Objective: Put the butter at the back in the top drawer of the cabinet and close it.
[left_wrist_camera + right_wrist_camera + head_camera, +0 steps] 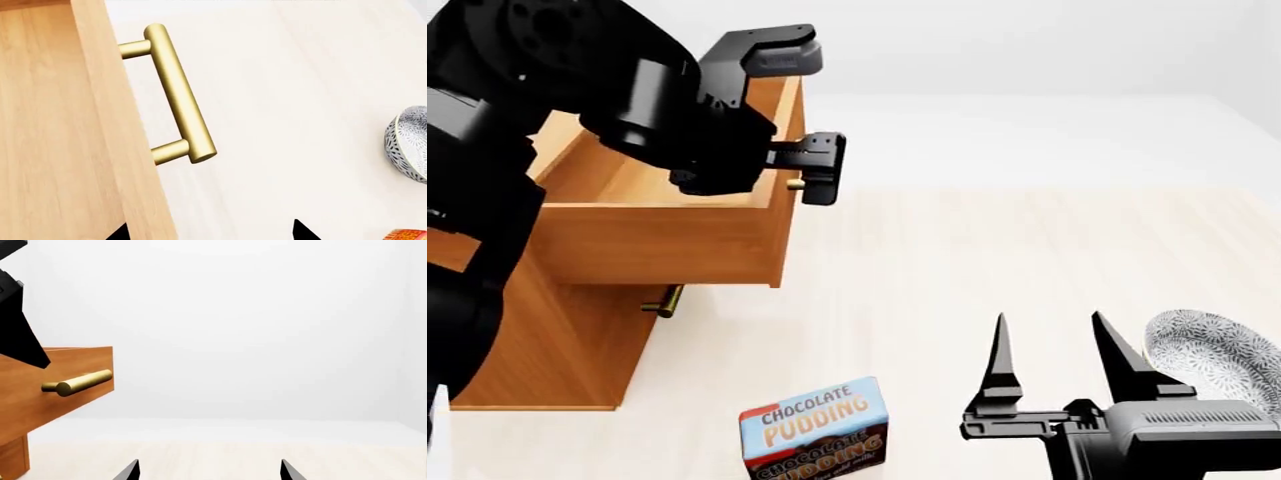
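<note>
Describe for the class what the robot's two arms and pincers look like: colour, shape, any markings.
Both arms are matte black with bulky, rounded joint housings. The right pincer has two long, tapering, pointed black fingers on a grey ribbed block. The left pincer is blocky and black. No cables or markings show.

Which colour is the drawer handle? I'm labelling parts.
Brass gold handle; the left wrist view shows it best.

Matte black arms of boxy segments; the right claw (1061, 355) has two tapered, pointed fingers.
</note>
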Controlling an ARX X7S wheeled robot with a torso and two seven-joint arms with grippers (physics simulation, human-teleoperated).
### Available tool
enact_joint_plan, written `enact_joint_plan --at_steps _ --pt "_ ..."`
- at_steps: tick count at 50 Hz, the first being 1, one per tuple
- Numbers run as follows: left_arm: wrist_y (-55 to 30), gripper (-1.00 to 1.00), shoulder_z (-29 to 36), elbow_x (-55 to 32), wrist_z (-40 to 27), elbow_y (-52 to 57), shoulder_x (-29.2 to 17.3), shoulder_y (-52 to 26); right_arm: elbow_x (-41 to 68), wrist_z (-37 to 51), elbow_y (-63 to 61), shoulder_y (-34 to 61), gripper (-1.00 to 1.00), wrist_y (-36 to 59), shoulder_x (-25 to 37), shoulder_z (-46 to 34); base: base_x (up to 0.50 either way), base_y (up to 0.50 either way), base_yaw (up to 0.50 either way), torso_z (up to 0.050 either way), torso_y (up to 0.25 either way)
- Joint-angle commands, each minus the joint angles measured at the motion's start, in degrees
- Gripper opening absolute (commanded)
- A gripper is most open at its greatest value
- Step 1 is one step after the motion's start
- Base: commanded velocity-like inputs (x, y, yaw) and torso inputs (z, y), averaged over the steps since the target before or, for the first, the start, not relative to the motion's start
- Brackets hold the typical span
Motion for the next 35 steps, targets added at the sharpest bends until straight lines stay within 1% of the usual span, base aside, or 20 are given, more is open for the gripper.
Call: enact_joint_plan --at_steps 1,20,22,30,35 --pt "0.9 1.00 -2.6 -4.0 2.1 1.2 1.0 0.5 0.2 0.1 0.0 0.0 1.00 -0.1 0.2 0.1 0.00 0.00 0.00 0.000 0.000" --pt "1.0 1.00 -4.8 -7.3 2.4 2.9 1.2 1.4 0.6 0.3 0.1 0.1 1.00 -0.4 0.4 0.2 0.00 0.00 0.00 0.000 0.000" --pt "1.4 1.00 -4.6 -7.0 1.2 3.4 1.0 1.4 0.6 0.3 0.1 0.1 1.00 -0.3 0.4 0.2 0.00 0.00 0.00 0.000 0.000" --pt "4.8 1.00 -4.9 -6.1 -8.5 8.8 -1.1 1.8 0.5 0.4 0.1 0.0 1.00 -0.6 0.5 0.1 0.00 0.00 0.00 0.000 0.000" --pt "6.0 1.00 -5.1 -5.8 -11.3 11.2 -1.8 2.2 0.6 0.5 0.0 0.0 1.00 -0.5 0.6 0.1 0.00 0.00 0.00 0.000 0.000"
